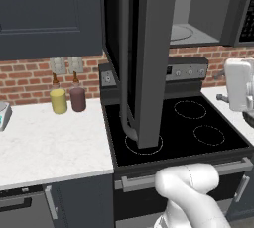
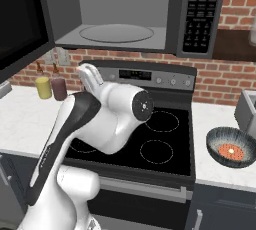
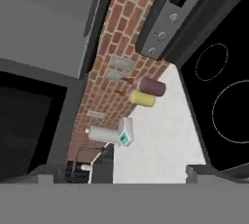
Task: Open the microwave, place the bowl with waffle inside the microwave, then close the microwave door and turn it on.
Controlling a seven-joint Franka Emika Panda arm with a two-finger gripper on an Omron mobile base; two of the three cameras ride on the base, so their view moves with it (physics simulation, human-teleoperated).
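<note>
Right base view, going left to right: the microwave door [image 2: 20, 19] hangs swung wide at the upper left, its black glass facing the room. Below it a white speckled desk [image 2: 22, 119] runs along a red brick wall [image 2: 220, 76], carrying a yellow jar [image 2: 43, 87] and a maroon jar [image 2: 59, 88] side by side, touching or nearly so. Above the middle, the microwave [image 2: 150, 14] stands open, its pale grey inside showing a round turntable [image 2: 116, 33], with a dark keypad [image 2: 199, 11] on its right. Under it lies the black stove [image 2: 160, 139] with ringed burners and a grey knob panel at the back. The white arm [image 2: 107, 116] bends across the stove's left half. On the right stretch of desk sits the bowl [image 2: 231, 147], with the orange waffle [image 2: 231, 151] inside it, well apart from the microwave. Hand view shows the tool [image 3: 119, 173] released, its fingertips set wide apart with nothing between them, looking over the desk, jars and brick wall.
</note>
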